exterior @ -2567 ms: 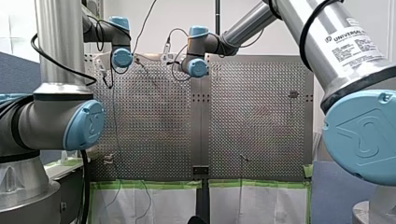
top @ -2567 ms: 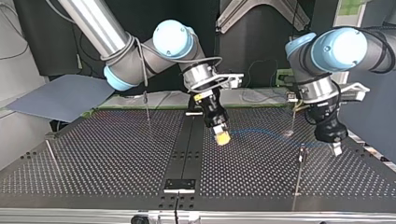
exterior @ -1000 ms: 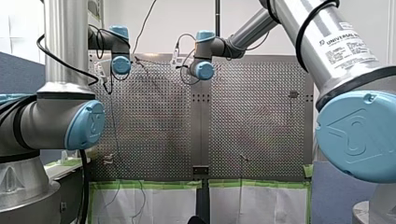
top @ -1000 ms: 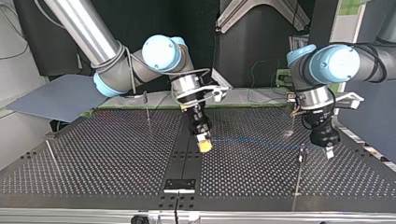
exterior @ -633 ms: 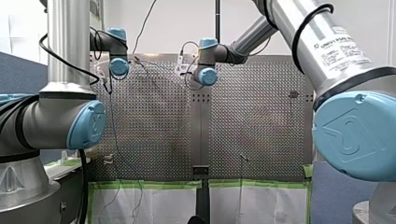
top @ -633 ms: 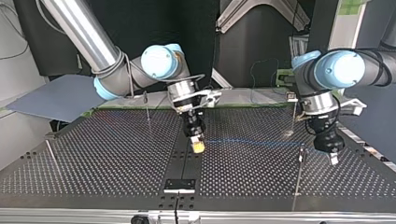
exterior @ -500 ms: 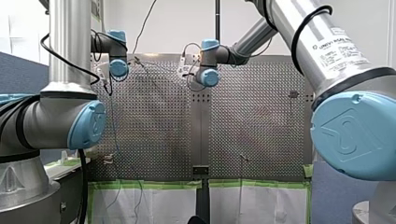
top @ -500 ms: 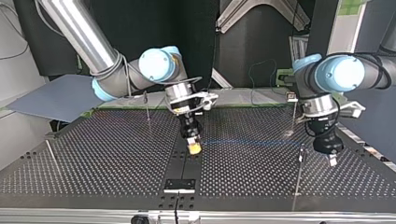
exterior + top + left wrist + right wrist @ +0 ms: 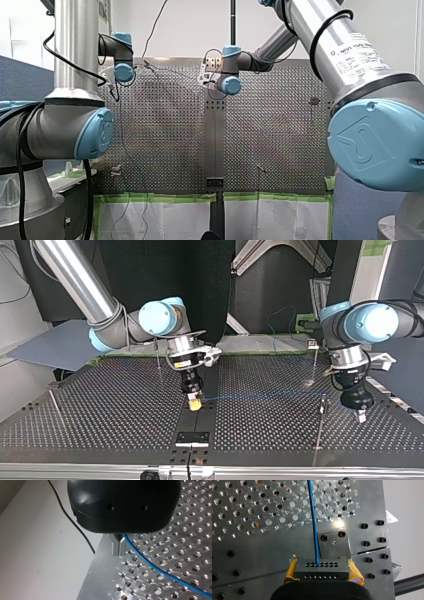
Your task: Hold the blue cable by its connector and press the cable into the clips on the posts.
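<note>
Your right gripper is clamped on the connector; your left gripper pinches the cable, stretched between them.

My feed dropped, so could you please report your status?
Right gripper shut on connector. Left gripper shut on blue cable, stretched between them. Post near cable; clipping unclear.

Two silver arms, pale blue at the joints.
My left arm and my right arm are bare metal tubes with round blue caps; black cables trail along both, and the right carries a printed maker's label. The left claw is black with metal fingers; the right claw has yellow pads.
</note>
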You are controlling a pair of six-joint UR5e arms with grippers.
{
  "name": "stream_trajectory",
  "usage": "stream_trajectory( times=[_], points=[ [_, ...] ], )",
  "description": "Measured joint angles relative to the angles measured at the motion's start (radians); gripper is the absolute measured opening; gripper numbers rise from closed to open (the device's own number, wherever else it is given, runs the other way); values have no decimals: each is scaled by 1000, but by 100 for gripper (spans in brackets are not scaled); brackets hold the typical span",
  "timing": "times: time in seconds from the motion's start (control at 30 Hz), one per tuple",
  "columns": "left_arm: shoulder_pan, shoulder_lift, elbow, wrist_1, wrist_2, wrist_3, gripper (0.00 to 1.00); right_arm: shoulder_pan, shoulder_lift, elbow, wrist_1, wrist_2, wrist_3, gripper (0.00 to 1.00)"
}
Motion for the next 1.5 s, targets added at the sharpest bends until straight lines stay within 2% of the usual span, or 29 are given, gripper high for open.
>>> stream_trajectory(
  times=[0.23, 0.6, 0.93, 1.5],
  points=[
    [7, -4, 12, 4, 25, -9, 0, -9, 3, -22, -2, -21, -3, 0],
    [19, -40, 43, 2, 52, -27, 0, -10, 28, -80, 0, -51, 3, 0],
    [29, -40, 44, 22, 71, -58, 0, -10, 65, -138, 5, -58, 12, 0],
    [28, -40, 43, 24, 82, -65, 0, -11, 75, -176, 3, -79, 13, 0]
  ],
)
